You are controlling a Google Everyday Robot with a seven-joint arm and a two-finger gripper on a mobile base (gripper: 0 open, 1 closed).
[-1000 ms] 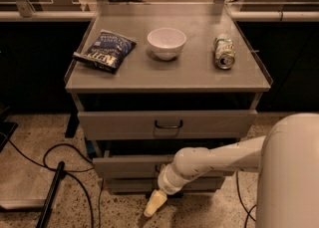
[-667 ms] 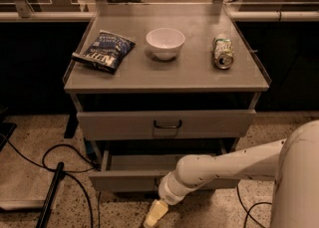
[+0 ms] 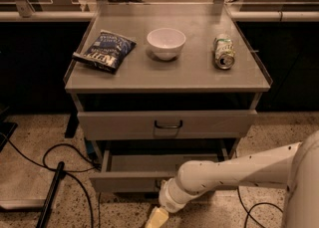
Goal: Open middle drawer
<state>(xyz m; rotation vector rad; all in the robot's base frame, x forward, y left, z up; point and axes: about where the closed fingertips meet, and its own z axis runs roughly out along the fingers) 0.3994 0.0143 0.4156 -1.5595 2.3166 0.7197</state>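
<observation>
Middle drawer (image 3: 124, 182) stands open, out from the grey cabinet (image 3: 199, 75), low in the camera view. Its pale inside shows as a strip behind its front, and the front's lower edge hangs over the speckled floor (image 3: 119, 212). Above it the upper drawer (image 3: 114, 125) reaches forward as well, its dark loop handle (image 3: 168, 124) at centre, with a dark gap between it and the cabinet top.

To the left of the open drawer black cables (image 3: 60, 150) loop over the floor, and a dark bar (image 3: 50, 194) lies slanted near the lower left corner, apart from the drawer's left corner. The floor straight ahead of the drawer front is taken up by the white arm (image 3: 239, 172). It comes in from the right edge as a thick rounded link, runs left and slightly down across the right half of the drawer front, and ends in a ribbed wrist near the front's middle.

The gripper (image 3: 157, 217) hangs from that wrist, pale yellow, pointing down and left toward the floor, just below the drawer front's lower edge. Whether it is clenched or released cannot be told.

On the cabinet top a blue chip bag (image 3: 104, 50) lies at the left, a white bowl (image 3: 166, 43) in the middle and a can (image 3: 224, 52) on its side at the right, each well apart from the others.
</observation>
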